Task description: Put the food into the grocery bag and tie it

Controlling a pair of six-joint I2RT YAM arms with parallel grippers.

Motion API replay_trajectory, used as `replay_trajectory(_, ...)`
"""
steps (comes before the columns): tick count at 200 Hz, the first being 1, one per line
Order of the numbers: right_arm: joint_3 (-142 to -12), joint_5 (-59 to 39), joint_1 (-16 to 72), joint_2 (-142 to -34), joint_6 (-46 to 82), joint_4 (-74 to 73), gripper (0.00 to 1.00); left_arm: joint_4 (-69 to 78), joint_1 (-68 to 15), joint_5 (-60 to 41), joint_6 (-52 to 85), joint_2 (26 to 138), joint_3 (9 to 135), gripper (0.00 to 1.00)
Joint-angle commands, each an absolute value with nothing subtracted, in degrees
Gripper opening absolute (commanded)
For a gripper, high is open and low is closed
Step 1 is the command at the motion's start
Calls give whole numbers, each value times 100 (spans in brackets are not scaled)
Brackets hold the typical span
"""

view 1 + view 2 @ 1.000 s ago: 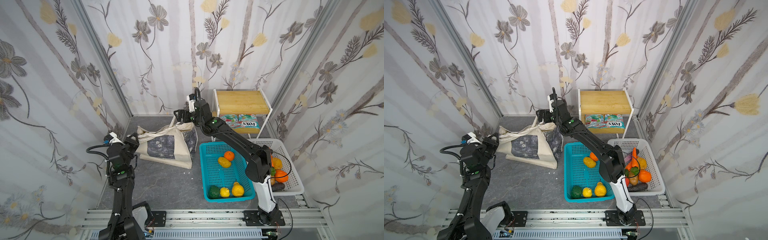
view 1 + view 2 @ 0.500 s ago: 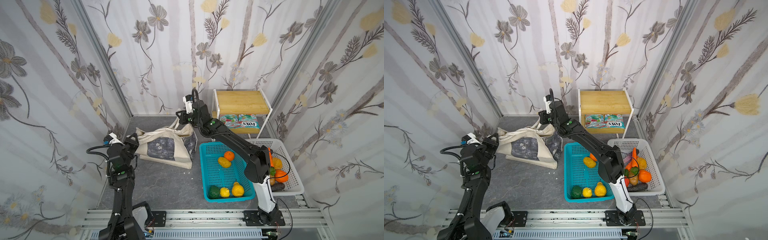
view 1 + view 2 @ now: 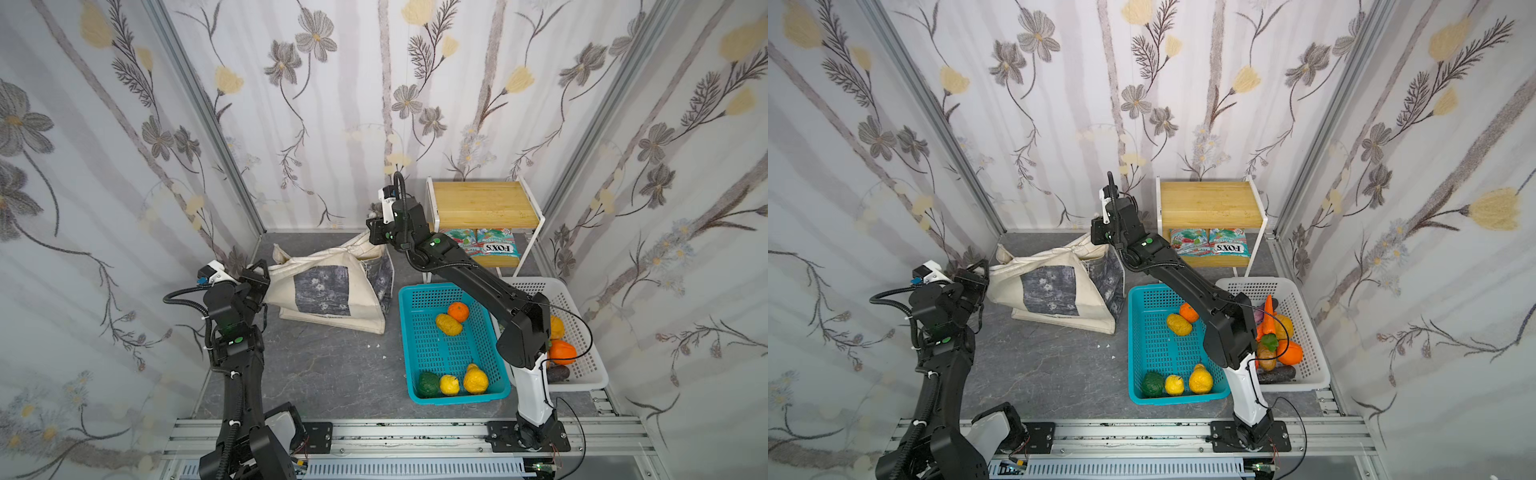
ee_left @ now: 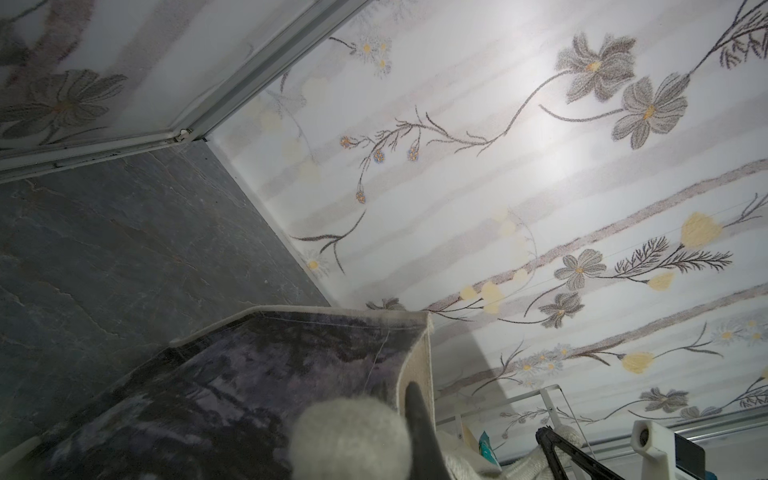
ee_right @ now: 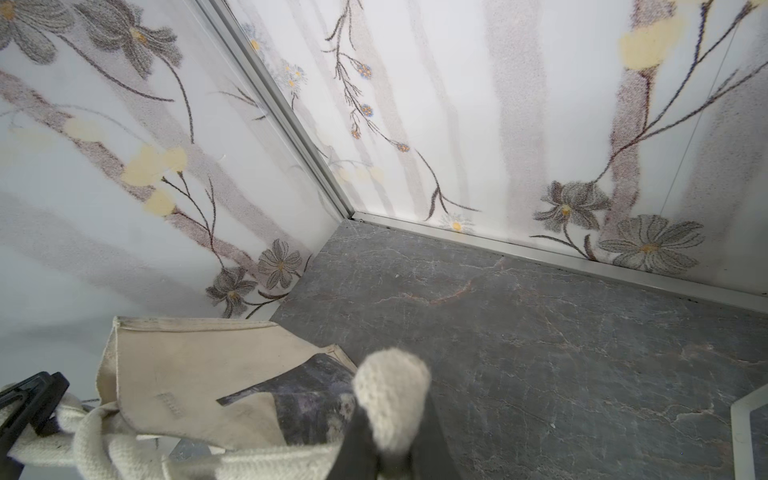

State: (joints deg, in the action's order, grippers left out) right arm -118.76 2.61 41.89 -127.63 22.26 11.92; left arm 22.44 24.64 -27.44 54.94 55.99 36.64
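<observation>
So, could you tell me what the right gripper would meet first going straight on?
Past the handle the right gripper pinches, probably grey floor behind the grocery bag; depth is unclear.

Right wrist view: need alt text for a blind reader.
The right hand pinches a cream woven handle of the canvas grocery bag, with grey stone-patterned floor and floral-papered walls behind.

floral papered walls [image 3: 374, 83], grey marbled floor [image 3: 332, 365], wooden-topped white rack [image 3: 482, 203], seemingly metal-framed.
</observation>
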Motion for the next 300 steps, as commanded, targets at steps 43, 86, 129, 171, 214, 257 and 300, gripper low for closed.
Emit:
replay_trajectory(43,-12367,2817,3969,-12891,1595,824,0,2680,1585,-1782,5845,6067,4024,0)
replay_trajectory(86,-12322,2321,4087,-12920,1374,975,6,2795,1301,-1729,5924,6397,4063,13)
replay_trajectory(129,-12278,2340,4397,-12723,876,1090,63,2786,1360,-1735,5933,6106,4099,69)
replay_trajectory(171,-12175,2486,4591,-12260,779,1067,77,2289,1515,-1387,5379,5601,4265,100)
replay_trajectory(214,-11094,2305,4865,-11097,727,434,88,1129,1837,-1190,4366,5183,4755,100)
replay_trajectory(257,-8946,2434,4939,-9279,726,-396,100,595,1770,-2110,3661,4825,4603,100)
replay_trajectory(300,-6551,3038,4788,-7274,507,-554,100,-88,1060,-1457,2921,4101,3996,100)
